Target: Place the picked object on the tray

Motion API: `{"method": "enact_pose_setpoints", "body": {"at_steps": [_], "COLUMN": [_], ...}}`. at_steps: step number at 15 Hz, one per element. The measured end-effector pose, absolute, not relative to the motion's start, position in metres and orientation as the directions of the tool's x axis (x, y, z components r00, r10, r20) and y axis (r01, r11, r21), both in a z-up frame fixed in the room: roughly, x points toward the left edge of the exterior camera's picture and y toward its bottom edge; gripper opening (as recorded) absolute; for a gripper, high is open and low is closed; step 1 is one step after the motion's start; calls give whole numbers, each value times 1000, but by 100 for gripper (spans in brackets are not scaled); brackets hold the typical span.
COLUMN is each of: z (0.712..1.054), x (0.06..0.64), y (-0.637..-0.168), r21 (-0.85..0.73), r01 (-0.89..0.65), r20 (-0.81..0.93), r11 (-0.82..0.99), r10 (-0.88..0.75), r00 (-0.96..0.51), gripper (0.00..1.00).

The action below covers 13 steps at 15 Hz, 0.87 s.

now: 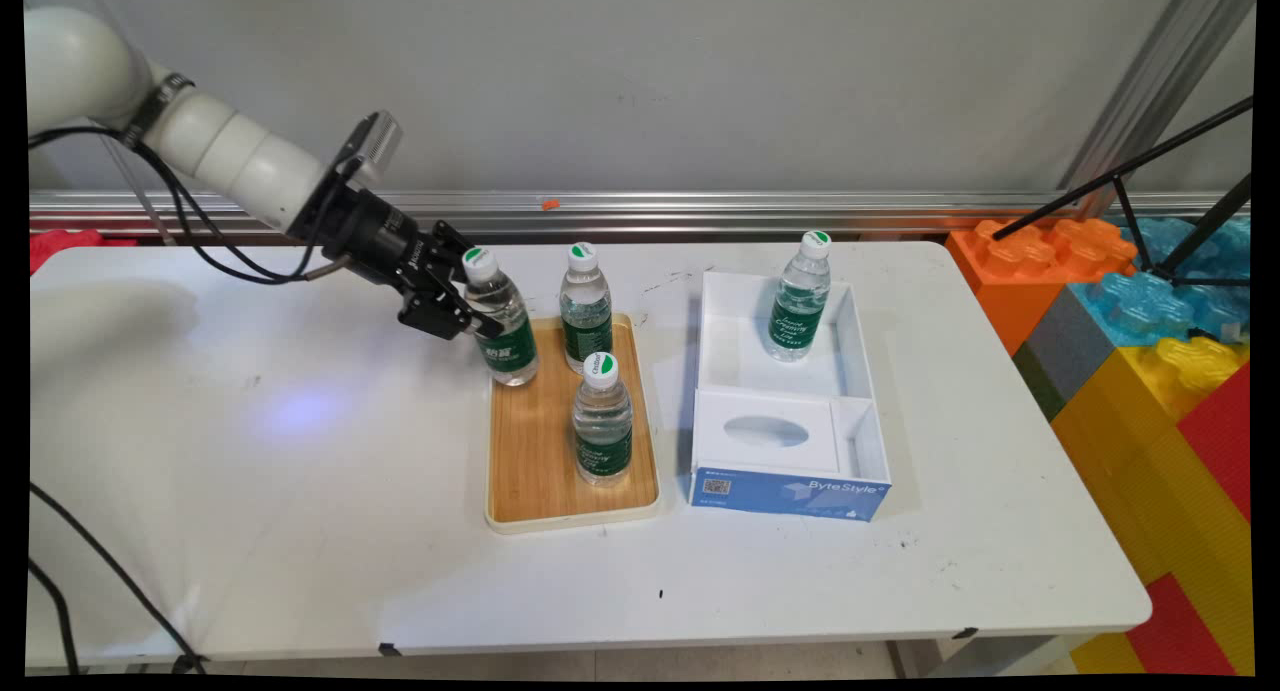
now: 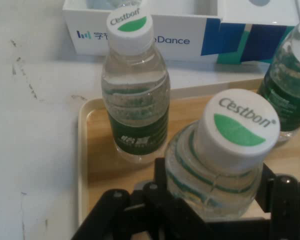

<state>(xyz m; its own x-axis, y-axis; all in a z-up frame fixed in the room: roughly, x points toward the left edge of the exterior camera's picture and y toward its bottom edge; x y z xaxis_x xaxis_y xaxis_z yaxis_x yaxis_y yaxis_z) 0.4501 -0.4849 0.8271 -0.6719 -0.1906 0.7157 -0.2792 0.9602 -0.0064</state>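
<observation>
Pincer [image 1: 478, 311] clenched on upper body of a water bottle [image 1: 503, 323], coming in from the left. Bottle leans, cap toward the arm, base over the tray's [image 1: 530, 471] far-left corner; can't tell if the base touches the tray. In the hand view the same bottle [image 2: 225, 155] sits between the black fingers [image 2: 280, 195], white-and-green cap close to the lens.

Tray: wood-look, cream rim, on the white surface [image 1: 250, 491]. Two more bottles upright on it: one at the far edge [image 1: 586, 309], just right of the gripped one, one nearer the middle [image 1: 602, 421].

Right of the tray, just beside it: open white box [image 1: 860, 371] with a blue front panel. Fourth bottle [image 1: 799, 297] upright in its far compartment. Near compartment has a white insert with an oval cutout [image 1: 766, 431].

Past the surface's right end: big orange, blue, yellow and red blocks [image 1: 1150, 351].
</observation>
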Motion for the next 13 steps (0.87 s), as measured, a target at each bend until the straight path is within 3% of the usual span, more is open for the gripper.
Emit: {"method": "enact_pose_setpoints", "body": {"at_steps": [9,10,13], "z": [796,794,790], "x": [450,450,451], "y": [-497,-497,-499], "r21": [17,19,26], "r01": [-273,-270,-267], "r20": [719,719,717], "r11": [962,963,963], "r10": [-202,-202,-204], "r00": [-665,-666,-667], "gripper": [0,100,100]}}
